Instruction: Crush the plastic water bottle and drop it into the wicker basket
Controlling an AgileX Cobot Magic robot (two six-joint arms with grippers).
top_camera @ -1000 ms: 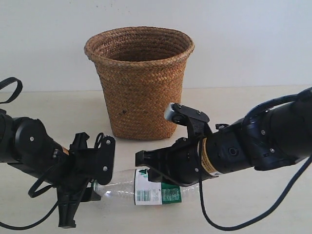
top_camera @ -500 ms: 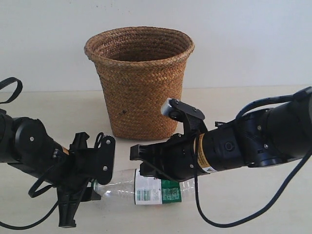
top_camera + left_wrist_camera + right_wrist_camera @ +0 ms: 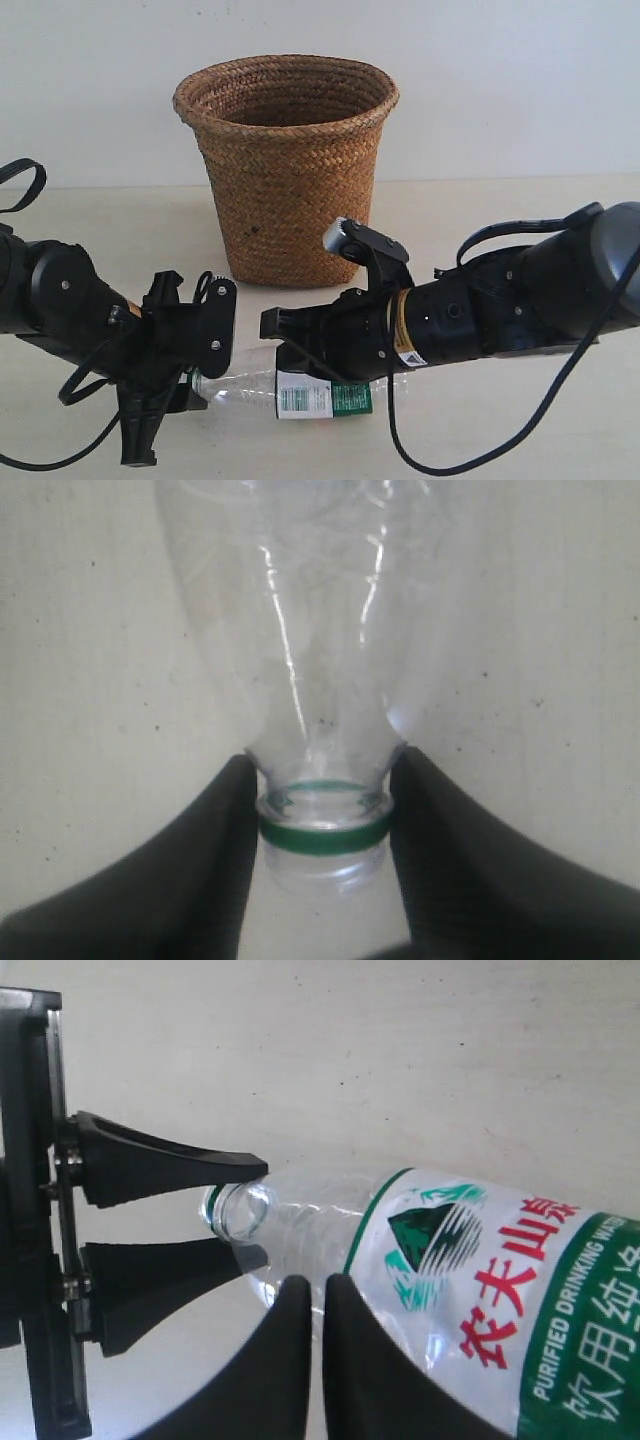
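A clear bottle [image 3: 300,393] lies on its side on the pale counter [image 3: 480,210], in front of the basket [image 3: 287,170] and apart from it, its mouth open and pointing toward the left arm. The left tool [image 3: 192,385] pinches the bottle at the neck, one black finger [image 3: 200,880] on each side just above the green ring [image 3: 322,832]. The right tool [image 3: 275,338] reaches in from the other side and sits low over the bottle's shoulder, beside the white-and-green label [image 3: 470,1290] with its red lettering. Its two fingers are drawn almost together, with only a sliver of light and nothing else between them. Whether they touch the plastic cannot be told. In the wrist views the clear body looks rounded near the neck, with faint creases catching the light. The basket stands upright at the back of the counter, close to a plain white wall [image 3: 520,80].
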